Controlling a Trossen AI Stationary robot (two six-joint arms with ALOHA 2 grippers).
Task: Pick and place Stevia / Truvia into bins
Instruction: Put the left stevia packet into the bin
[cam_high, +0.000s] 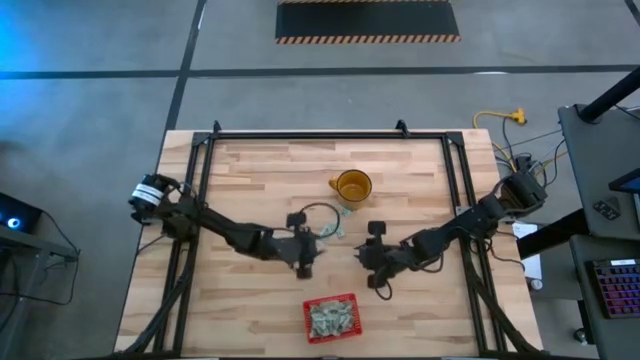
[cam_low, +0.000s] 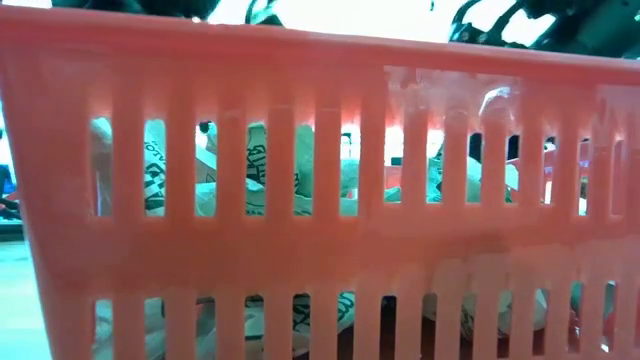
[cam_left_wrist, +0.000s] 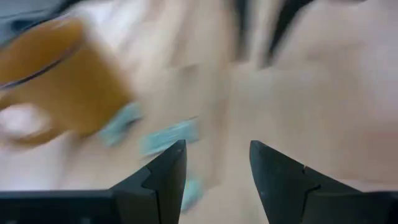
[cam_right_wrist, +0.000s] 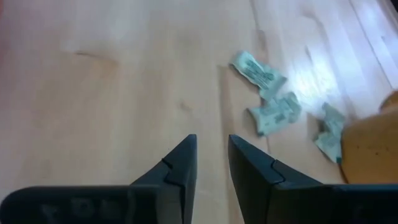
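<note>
A few pale green and white Stevia packets (cam_high: 337, 227) lie flat on the wooden table beside the amber mug (cam_high: 352, 186). The right wrist view shows three of them (cam_right_wrist: 274, 112); the left wrist view shows them blurred (cam_left_wrist: 168, 137). The red bin (cam_high: 331, 299) stands near the front edge, with many packets inside (cam_low: 260, 160). My left gripper (cam_high: 316, 240) hovers open just left of the loose packets, nothing between its fingers (cam_left_wrist: 214, 168). My right gripper (cam_high: 364, 256) hovers to their right, fingers a little apart and empty (cam_right_wrist: 212, 155).
The amber mug (cam_left_wrist: 59, 81) stands close behind the loose packets. A black cable loop (cam_high: 320, 212) lies by my left gripper. Black frame rails (cam_high: 205, 170) run along the table's left, right and far sides. Bare wood lies between the grippers and the bin.
</note>
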